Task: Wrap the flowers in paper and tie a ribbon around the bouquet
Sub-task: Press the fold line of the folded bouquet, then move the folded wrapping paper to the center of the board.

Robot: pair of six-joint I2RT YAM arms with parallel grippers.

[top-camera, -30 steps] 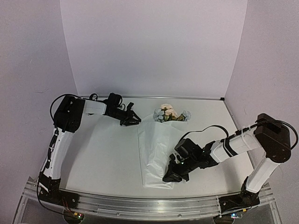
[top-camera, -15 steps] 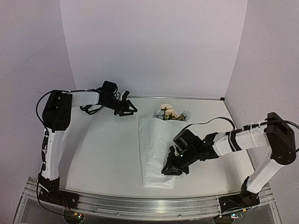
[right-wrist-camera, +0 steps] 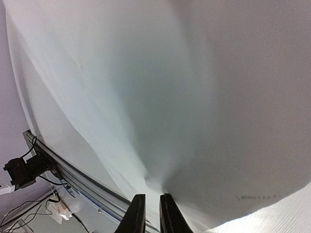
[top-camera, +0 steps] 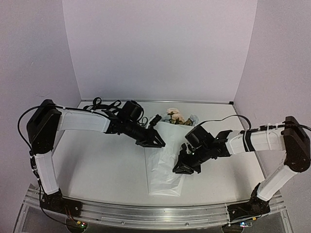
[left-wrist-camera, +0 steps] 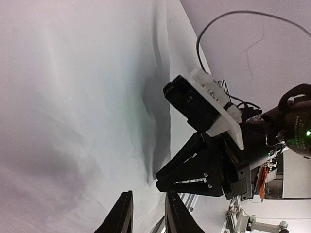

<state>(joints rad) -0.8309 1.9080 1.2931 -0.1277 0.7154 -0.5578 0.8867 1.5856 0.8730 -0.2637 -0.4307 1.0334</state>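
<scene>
The white paper [top-camera: 160, 170] lies folded lengthwise on the table, and it fills the left wrist view [left-wrist-camera: 73, 97] and the right wrist view [right-wrist-camera: 194, 97]. The peach and blue flowers [top-camera: 176, 116] stick out of its far end. My left gripper [top-camera: 159, 143] hovers at the paper's upper left edge, its jaws [left-wrist-camera: 146, 213] a little open with nothing between them. My right gripper [top-camera: 178, 170] is at the paper's right edge, also in the left wrist view [left-wrist-camera: 159, 178]. Its jaws [right-wrist-camera: 151, 213] are slightly open at a raised crease of the paper. The ribbon is at the back left of the table.
A metal rail [top-camera: 146, 211] runs along the table's near edge and shows in the right wrist view [right-wrist-camera: 73, 179]. Lilac walls close in the back and both sides. The black ribbon loops behind the left arm at the back left.
The left arm has swung from the back left in to the paper's upper left edge. The right gripper has moved from the paper's near right corner further up its right edge.
</scene>
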